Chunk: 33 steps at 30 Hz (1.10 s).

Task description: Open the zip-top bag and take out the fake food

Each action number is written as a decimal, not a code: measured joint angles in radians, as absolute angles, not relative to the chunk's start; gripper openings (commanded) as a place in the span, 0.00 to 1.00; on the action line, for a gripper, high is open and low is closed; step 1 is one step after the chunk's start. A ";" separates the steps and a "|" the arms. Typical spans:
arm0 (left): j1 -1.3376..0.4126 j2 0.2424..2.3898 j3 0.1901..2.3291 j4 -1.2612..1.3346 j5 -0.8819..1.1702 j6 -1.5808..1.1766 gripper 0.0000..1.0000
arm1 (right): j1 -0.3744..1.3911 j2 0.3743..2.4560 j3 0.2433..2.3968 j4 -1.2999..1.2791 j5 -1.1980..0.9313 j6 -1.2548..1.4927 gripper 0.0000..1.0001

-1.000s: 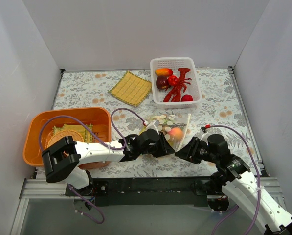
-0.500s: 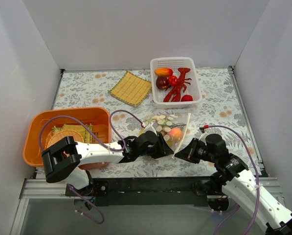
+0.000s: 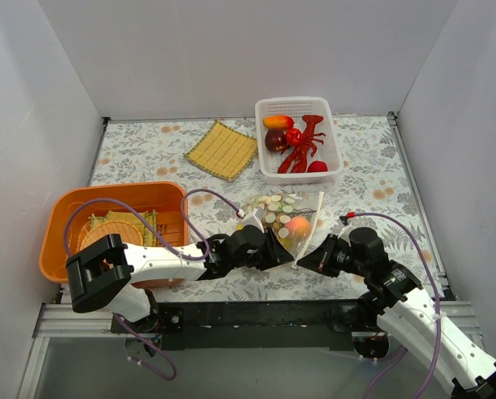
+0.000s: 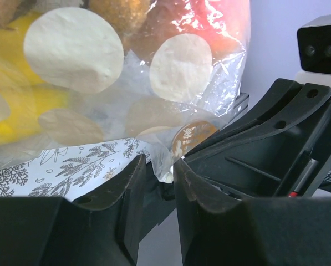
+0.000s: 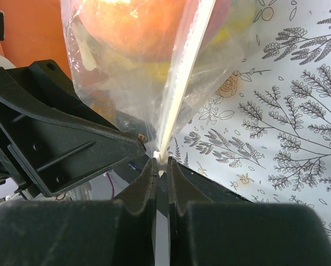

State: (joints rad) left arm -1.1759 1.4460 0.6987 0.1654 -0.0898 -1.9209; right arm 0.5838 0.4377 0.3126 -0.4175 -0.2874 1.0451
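Holding the zip-top bag at its end farthest from the white basket, I have both claws on the mouth edge. My right claw is pinched tight on the white zip strip. My left claw is narrow, with a lip of the clear film between its fingers; I judge it not yet gripped, as a small gap shows. Compared with a second ago, both claws sit slightly farther from the basket and the film between them looks tauter, while the bag body rests on the worktop just on my side of the basket. The fake food is inside the bag: the red-orange fruit and yellow pieces show through the film. I judge the seal not yet parted; the next move calls for closing my left claw on the film.
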 measured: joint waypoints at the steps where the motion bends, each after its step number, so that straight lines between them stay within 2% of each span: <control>1: -1.176 1.446 0.699 0.170 -0.089 -1.919 0.25 | 0.584 0.435 0.313 -0.418 -0.287 1.045 0.06; 15: -1.189 1.452 0.695 0.218 -0.097 -1.941 0.20 | 0.584 0.412 0.313 -0.437 -0.280 1.048 0.06; 24: -1.210 1.455 0.693 0.215 -0.112 -1.966 0.29 | 0.584 0.400 0.313 -0.449 -0.275 1.049 0.06; 33: -1.220 1.468 0.678 0.203 -0.144 -1.994 0.27 | 0.584 0.381 0.313 -0.471 -0.268 1.052 0.06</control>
